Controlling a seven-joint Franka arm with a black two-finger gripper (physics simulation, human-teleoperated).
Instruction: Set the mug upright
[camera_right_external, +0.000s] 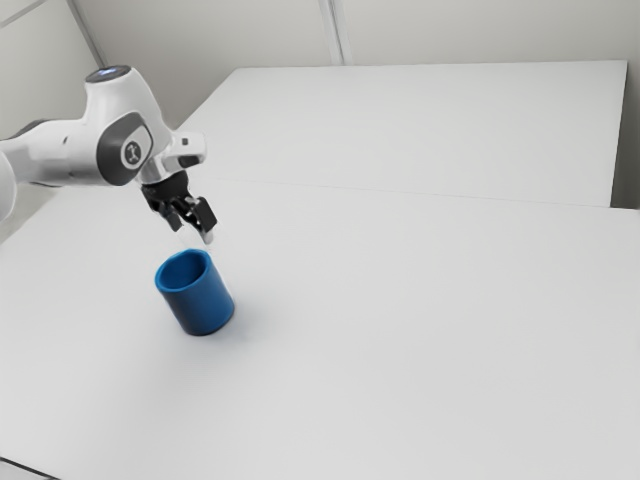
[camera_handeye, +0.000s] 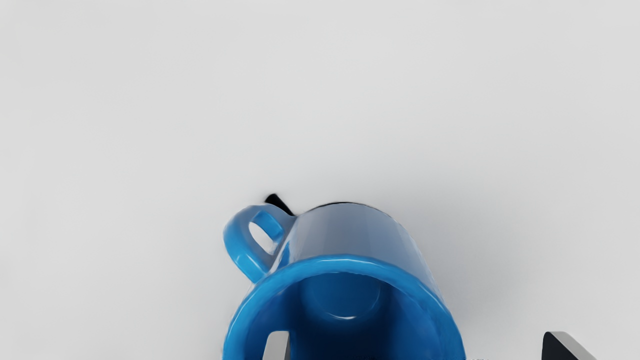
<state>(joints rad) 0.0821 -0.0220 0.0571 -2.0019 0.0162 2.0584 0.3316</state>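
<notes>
In the exterior view the gripper (camera_right_external: 192, 222) hangs just above and beside the rim of the blue mug (camera_right_external: 203, 300), its fingers apart. The mug's mouth faces up toward the hand and the exterior view's left, and its body looks tilted. In the wrist view the mug (camera_handeye: 350, 230) opens toward the camera, with its handle (camera_handeye: 235, 250) sticking out to one side. There the gripper (camera_handeye: 415, 347) is open: one finger overlaps the mug's mouth, the other stands outside the rim. Whether that finger is inside the mug or above it, I cannot tell.
The white table (camera_right_external: 420, 340) extends widely around the mug. Behind it, a further white surface (camera_right_external: 420, 130) reaches toward the wall. A dark line crosses the near corner at the exterior view's lower left.
</notes>
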